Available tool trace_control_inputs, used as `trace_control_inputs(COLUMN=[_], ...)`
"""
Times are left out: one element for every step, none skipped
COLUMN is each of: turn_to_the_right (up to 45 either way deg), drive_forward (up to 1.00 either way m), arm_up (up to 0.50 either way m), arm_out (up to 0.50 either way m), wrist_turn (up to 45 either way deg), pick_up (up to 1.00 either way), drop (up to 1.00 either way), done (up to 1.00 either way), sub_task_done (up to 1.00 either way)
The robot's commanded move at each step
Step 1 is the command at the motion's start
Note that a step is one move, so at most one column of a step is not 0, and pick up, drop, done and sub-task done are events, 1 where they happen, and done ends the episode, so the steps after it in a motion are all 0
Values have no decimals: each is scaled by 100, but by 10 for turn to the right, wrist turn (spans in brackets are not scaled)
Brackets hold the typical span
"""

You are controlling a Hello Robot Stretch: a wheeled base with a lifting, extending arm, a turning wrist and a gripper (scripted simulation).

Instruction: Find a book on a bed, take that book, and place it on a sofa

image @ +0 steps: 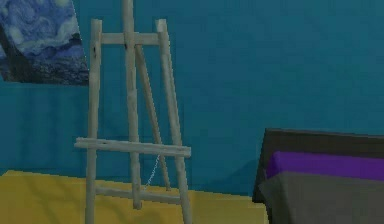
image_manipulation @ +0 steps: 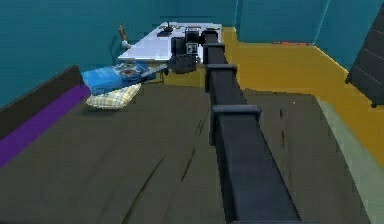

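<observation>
A flat blue thing [image_manipulation: 104, 78], perhaps the book, lies on a cream pillow [image_manipulation: 113, 96] at the far left of the dark grey bed [image_manipulation: 140, 160]. A purple band runs along the bed's edge. The arm [image_manipulation: 232, 120] reaches out over the bed to two white marked squares [image_manipulation: 192, 42]. Left of them is the gripper's dark body [image_manipulation: 178, 65], to the right of the blue thing. A pale table stands behind the gripper, so I cannot tell whether it holds anything. In the forward view the bed's corner [image: 320, 185] sits at the lower right.
A wooden easel [image: 132, 110] stands just ahead on the yellow floor, with a swirling blue painting [image: 40, 40] on the teal wall behind. Beyond the bed stands a pale table [image_manipulation: 160, 40] with small things on it. Orange floor [image_manipulation: 280, 65] and a dark cabinet [image_manipulation: 368, 65] lie to the right.
</observation>
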Motion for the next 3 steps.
trace_control_inputs(turn_to_the_right=[0, 0, 0], drive_forward=[0, 0, 0], arm_up=[0, 0, 0], arm_out=[0, 0, 0], wrist_turn=[-450, -450, -60], pick_up=[0, 0, 0], drop=[0, 0, 0], done=[0, 0, 0], sub_task_done=[0, 0, 0])
